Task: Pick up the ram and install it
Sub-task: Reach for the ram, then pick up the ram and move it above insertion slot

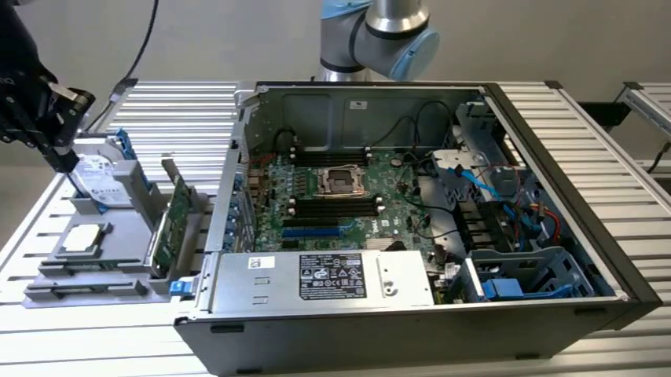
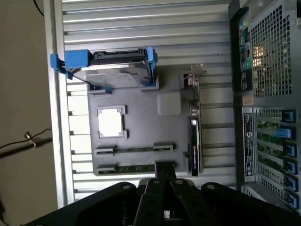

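Black gripper [image 2: 164,168], jaws closed and empty, hovers above thin green ram stick [image 2: 134,168], slotted edge-up in grey tray [image 2: 141,132], likely for easy pinching.

High oblique exterior; wrist above tray [image 2: 141,129]

Dark end effector [image 1: 65,161] above grey tray [image 1: 115,236], beside open computer case [image 1: 357,102]

Green ram [image 2: 136,149], blue HDD rails [image 2: 75,59].
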Controlling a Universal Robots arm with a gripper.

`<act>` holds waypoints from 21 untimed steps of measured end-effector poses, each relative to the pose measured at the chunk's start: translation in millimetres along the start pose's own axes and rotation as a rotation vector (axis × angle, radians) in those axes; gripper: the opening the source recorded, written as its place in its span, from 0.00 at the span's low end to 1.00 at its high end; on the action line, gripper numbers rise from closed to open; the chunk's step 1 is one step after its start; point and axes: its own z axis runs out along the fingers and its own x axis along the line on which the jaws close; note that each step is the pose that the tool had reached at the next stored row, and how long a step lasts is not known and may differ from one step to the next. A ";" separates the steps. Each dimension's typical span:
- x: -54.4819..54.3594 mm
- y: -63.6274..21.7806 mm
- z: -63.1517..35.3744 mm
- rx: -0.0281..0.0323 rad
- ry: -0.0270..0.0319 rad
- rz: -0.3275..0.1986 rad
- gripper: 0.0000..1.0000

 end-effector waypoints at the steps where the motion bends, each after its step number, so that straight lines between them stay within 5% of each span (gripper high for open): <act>1: 1.8 -3.8 0.6 -0.0001 -0.0001 0.000 0.11; 4: 8.0 -12.3 2.8 -0.0002 -0.0002 0.000 0.11; 21: 10.2 -12.7 3.1 -0.0017 0.0007 -0.005 0.11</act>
